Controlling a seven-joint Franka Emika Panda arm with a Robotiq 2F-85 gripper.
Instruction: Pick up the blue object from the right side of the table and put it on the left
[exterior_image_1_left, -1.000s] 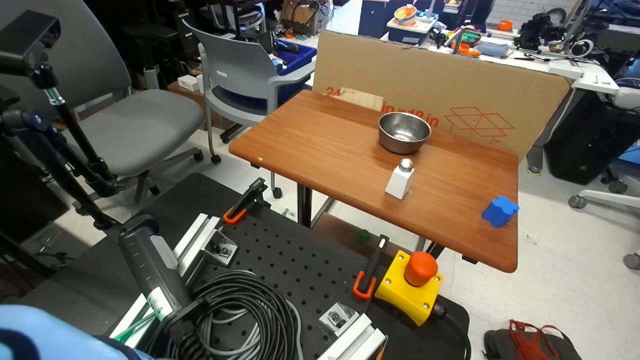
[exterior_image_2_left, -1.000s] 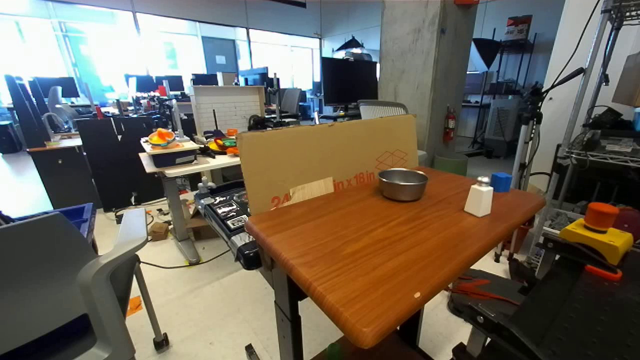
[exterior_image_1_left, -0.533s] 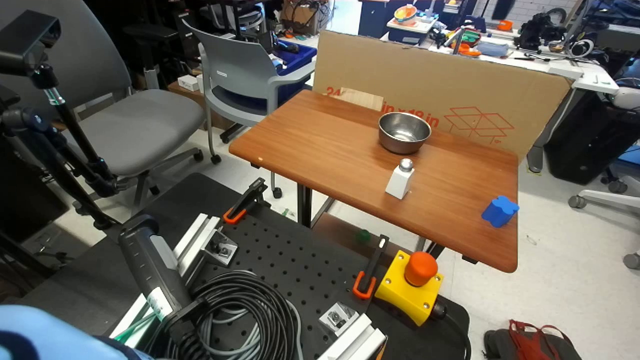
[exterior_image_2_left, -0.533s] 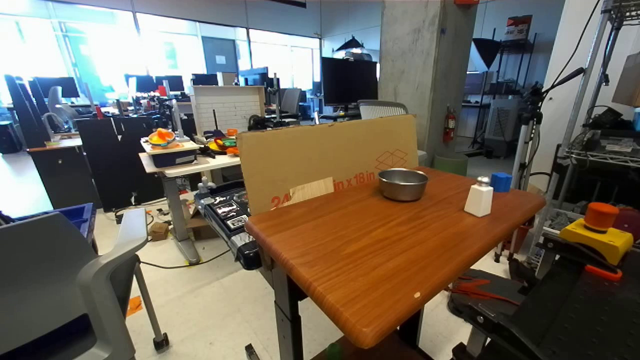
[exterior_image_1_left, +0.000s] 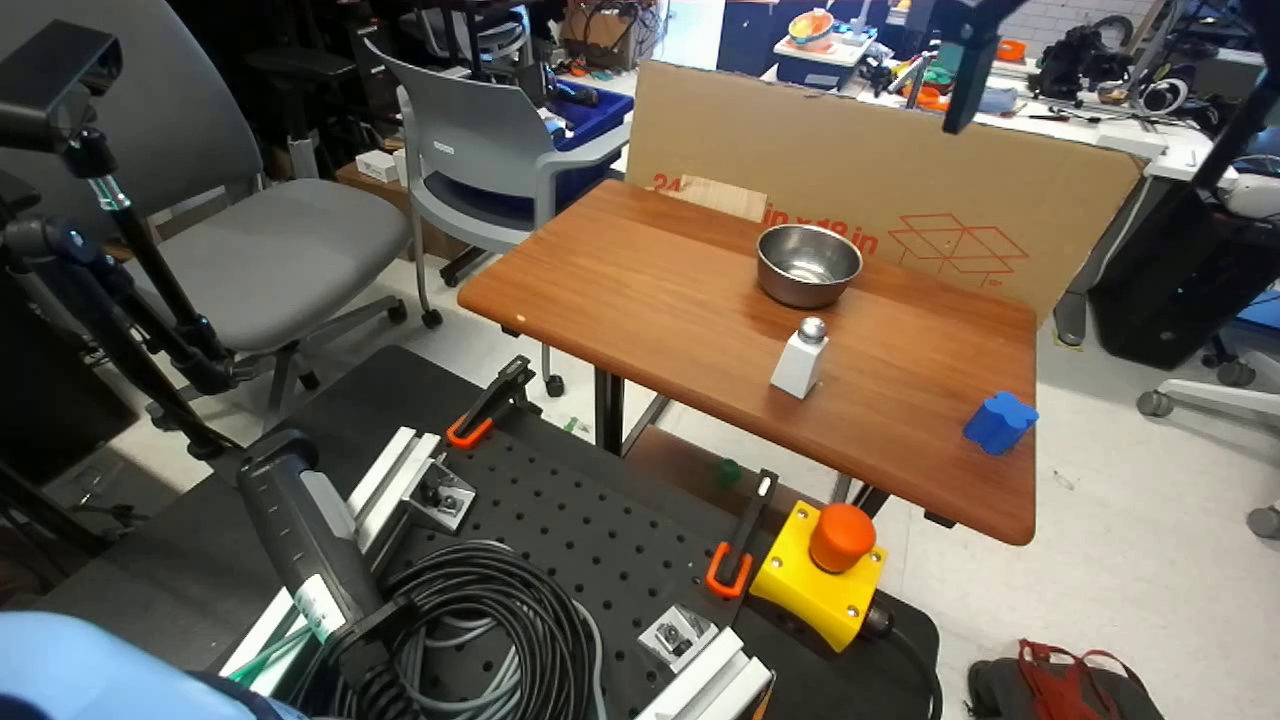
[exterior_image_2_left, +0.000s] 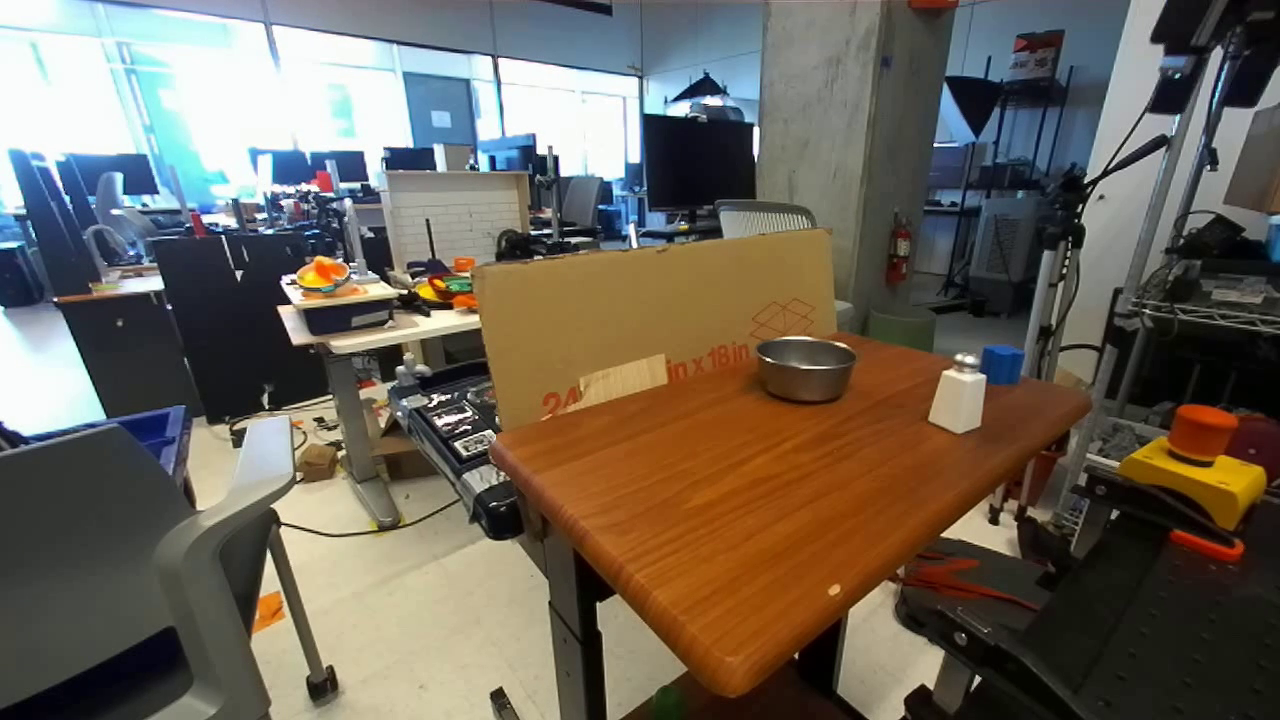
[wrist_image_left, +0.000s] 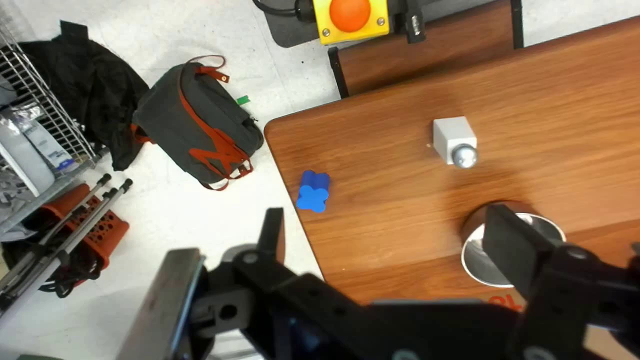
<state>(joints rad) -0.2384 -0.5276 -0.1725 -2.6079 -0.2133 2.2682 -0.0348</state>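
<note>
In an exterior view, the left end of the tabletop (exterior_image_1_left: 590, 270) is the likely destination, as the task specifies. Near the far edge stands a metal bowl (exterior_image_1_left: 797, 285); the cardboard panel (exterior_image_1_left: 880, 160) behind it probably serves as a backdrop. In front of the bowl, a white shaker (exterior_image_1_left: 799, 365) stands upright; a raised transfer path should clear both items. The claw (wrist_image_left: 385, 225) hangs above, jaws spread wide and holding nothing, presumably ready for a grasp. The blue block (exterior_image_1_left: 1000, 423) rests at the right end of the tabletop, close to the edge and well apart from the claw. Appearance: uniform bright blue, standing upright, with rounded lobes and grooves between them.
</note>
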